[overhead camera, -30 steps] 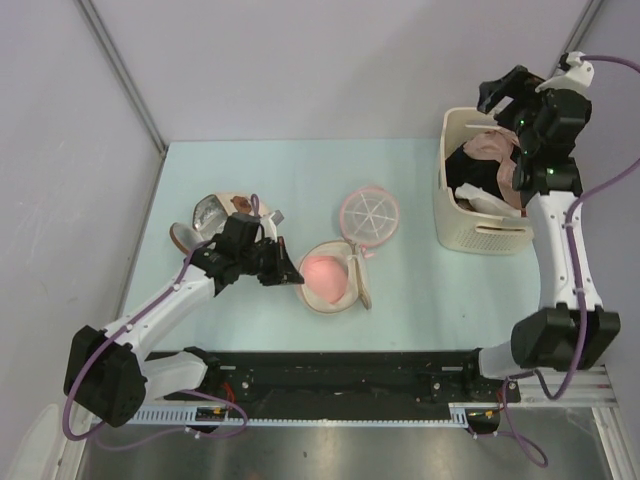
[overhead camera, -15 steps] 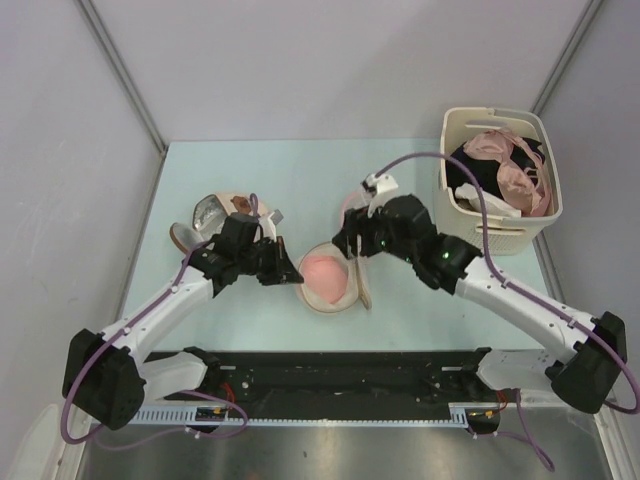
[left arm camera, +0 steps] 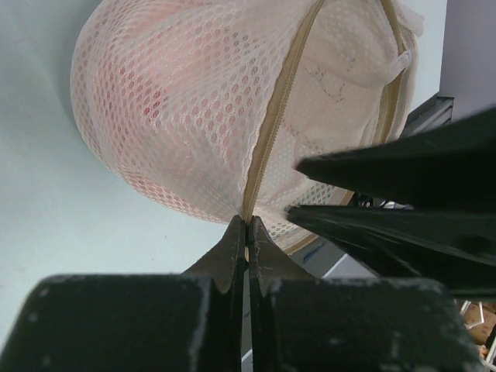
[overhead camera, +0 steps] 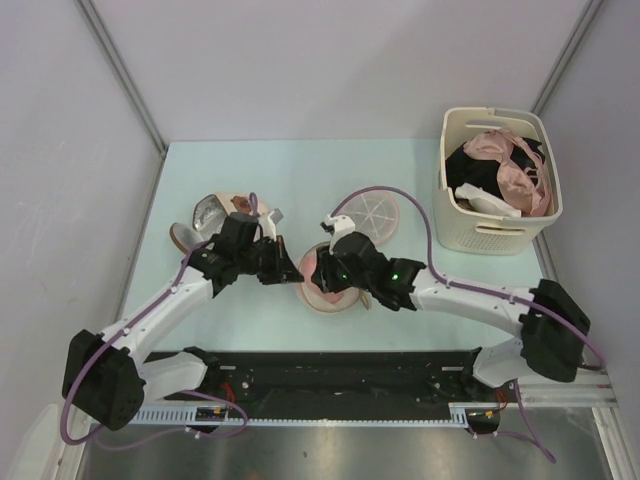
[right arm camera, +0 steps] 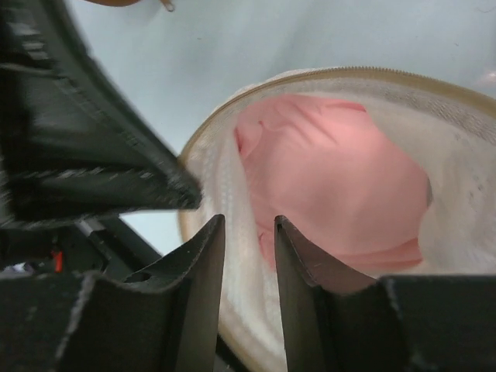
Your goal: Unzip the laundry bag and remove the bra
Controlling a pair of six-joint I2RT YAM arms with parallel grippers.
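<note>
From above, the laundry bag (overhead camera: 322, 293) lies open on the light blue table (overhead camera: 250, 170), in the middle of the frame and a bit toward the bottom. The left claw (overhead camera: 292, 270) is at the bag's left edge. The right claw (overhead camera: 333, 272) is down over the bag's open mouth. A flat pink disc (overhead camera: 372, 210) with white spokes lies just above the bag. A beige dome (overhead camera: 205, 215) sits at the left. A cream basket (overhead camera: 495, 240) with black, white and pink clothes in it stands at the upper right, well apart from the bag.

In the left wrist view, the left claw's two fingers (left arm camera: 232, 248) are pressed together. They pinch the bag's zipper edge at the bottom middle of the frame. The mesh bag fills the top. The other claw's black fingers poke in from the right.

In the right wrist view, the bra (right arm camera: 333, 186) is a soft pink lump inside the open bag, right of the middle. The right claw's fingers (right arm camera: 205, 263) are close together at the bottom, with the bag's white wall between them. I cannot tell if they squeeze it.
</note>
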